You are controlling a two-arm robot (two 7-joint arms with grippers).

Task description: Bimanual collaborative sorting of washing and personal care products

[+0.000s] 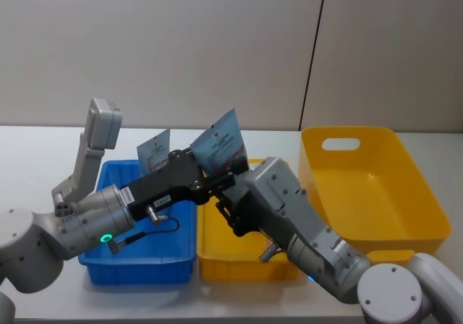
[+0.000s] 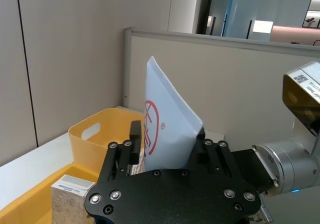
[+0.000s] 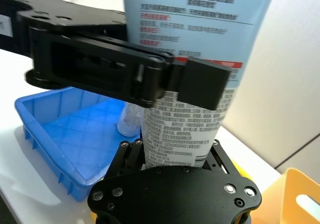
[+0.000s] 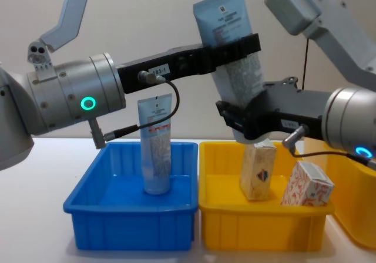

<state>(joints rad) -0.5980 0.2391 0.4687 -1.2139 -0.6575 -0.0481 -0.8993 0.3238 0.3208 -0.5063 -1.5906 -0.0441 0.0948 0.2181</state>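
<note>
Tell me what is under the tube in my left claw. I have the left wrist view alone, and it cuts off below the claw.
Observer: The right claw is shut on the lower part of the same pale-blue plastic squeeze tube that your left claw grips higher up.
Operator: Report what is in the blue tray.
Observer: A second pale-blue squeeze tube stands upright in the blue plastic tray.
Operator: Check the small yellow tray. I see one carton.
Observer: In the small yellow plastic tray, a white cardboard carton with a red-orange pattern leans next to the cream carton with a blue-red emblem.
</note>
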